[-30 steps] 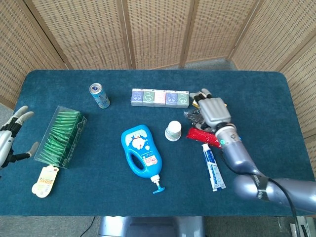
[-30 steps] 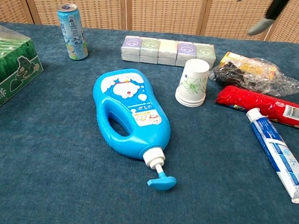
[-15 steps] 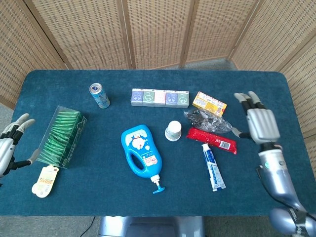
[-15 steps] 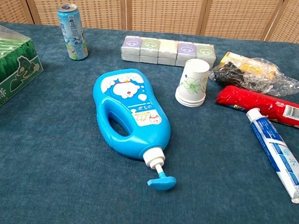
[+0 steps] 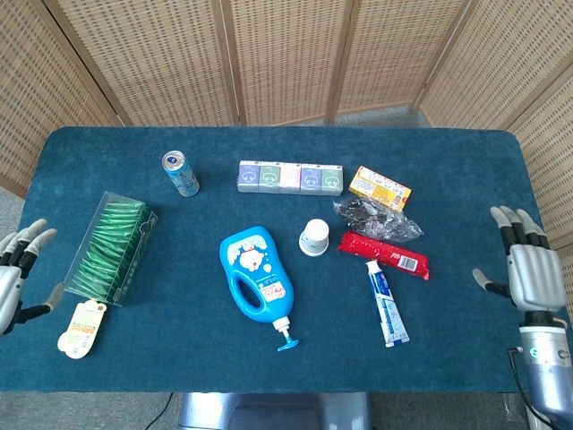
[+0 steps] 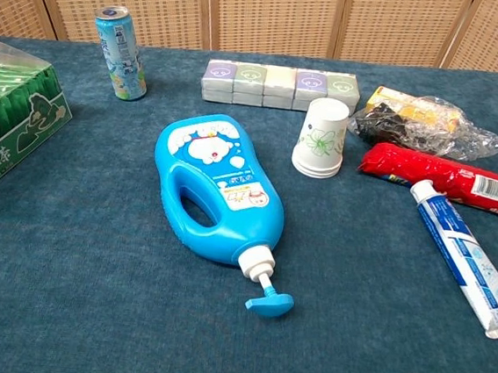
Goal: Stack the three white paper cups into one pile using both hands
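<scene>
A single pile of white paper cups (image 5: 314, 237) with a green flower print stands upside down near the table's middle, also visible in the chest view as the cup pile (image 6: 322, 138), its nested rims showing at the bottom. My right hand (image 5: 526, 267) hovers at the table's right edge, fingers spread and empty, far from the cups. At the left edge my left hand (image 5: 16, 271) is open as well, holding nothing. Neither hand appears in the chest view.
Around the cups lie a blue pump bottle (image 5: 257, 274), a red packet (image 5: 383, 253), a toothpaste tube (image 5: 386, 301), a crinkly plastic bag (image 5: 374, 218), a yellow box (image 5: 380, 187) and a row of small boxes (image 5: 290, 176). A can (image 5: 180, 173) and green-packet box (image 5: 111, 247) stand left.
My right hand has pulled back from beside the cups to the table's right edge, uncovering the yellow box and bag. My left hand drifted slightly down and left.
</scene>
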